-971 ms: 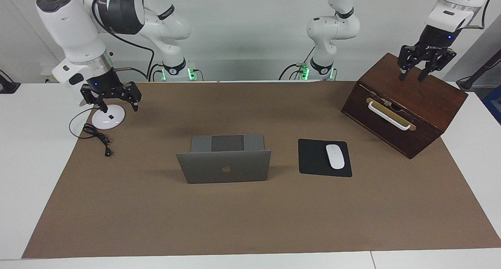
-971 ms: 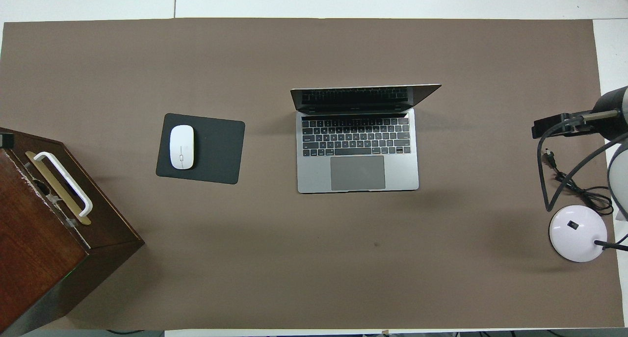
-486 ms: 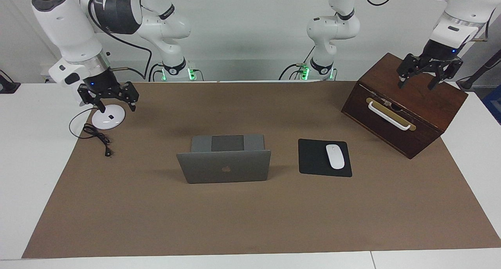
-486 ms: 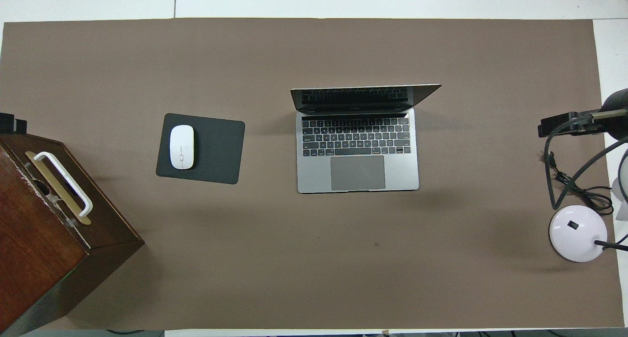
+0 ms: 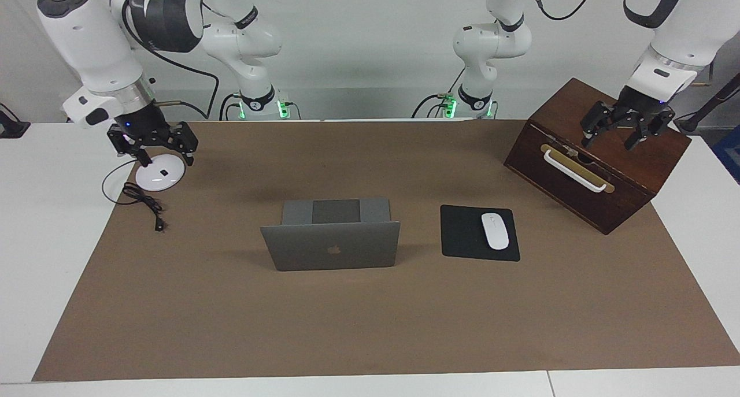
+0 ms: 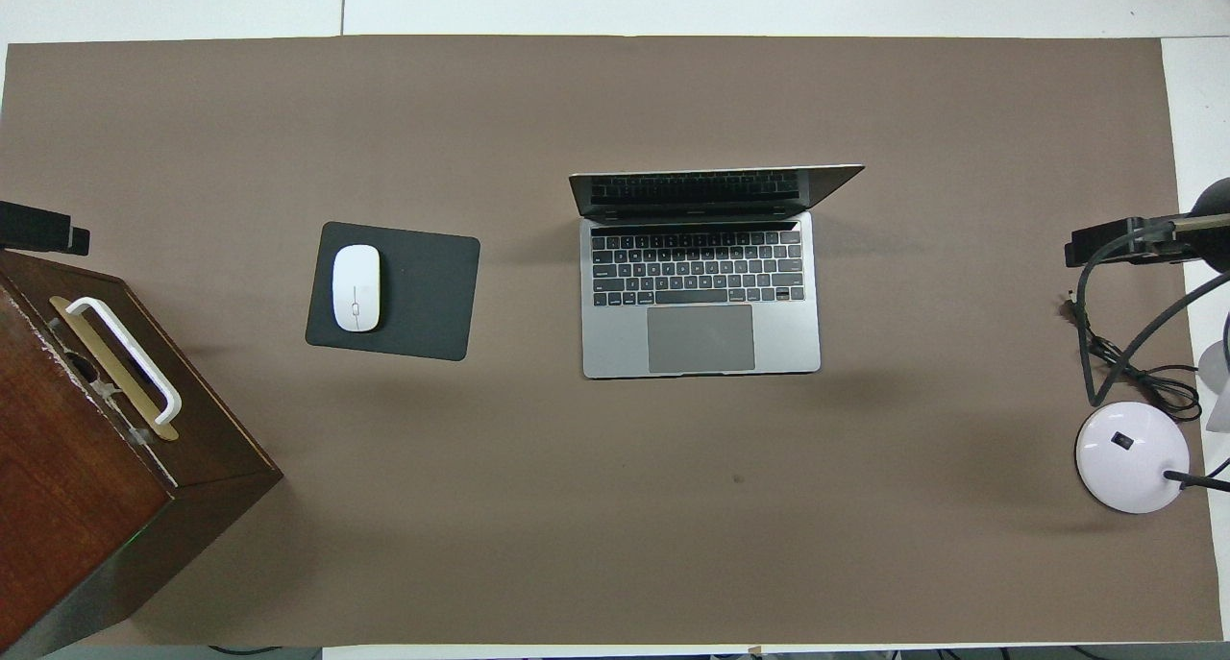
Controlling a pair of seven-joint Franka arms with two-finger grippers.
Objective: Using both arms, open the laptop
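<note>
The left gripper (image 5: 618,141) is hanging over the wooden box (image 5: 601,154), at the left arm's end of the tabletop (image 5: 34,223). Its jaws are standing wide apart and are holding nothing. The right gripper (image 5: 165,157) is hanging farther from the robots than the white round base (image 5: 160,176) of a lamp, at the right arm's end. Its fingers are also spread apart, with nothing between them. Both grippers are well apart from the laptop (image 5: 330,235).

The laptop is standing in the middle of the brown mat (image 5: 370,322) that is covering the tabletop. Its lid is raised, tilted a little away from the robots, and its back with the dark logo is facing the high camera across the table. In the overhead view the keyboard deck (image 6: 700,295) is lying open toward the robots, with the trackpad nearest to them.

Beside the laptop, toward the left arm's end, a black mouse pad (image 5: 471,238) is lying flat, and a white mouse (image 5: 495,230) is resting on it. The box is sitting nearer to the robots than the pad, turned at an angle, and is showing a white handle (image 5: 576,170) on its front. Near the lamp base, a black cable (image 5: 144,203) is lying in loops on the mat and the tabletop.
</note>
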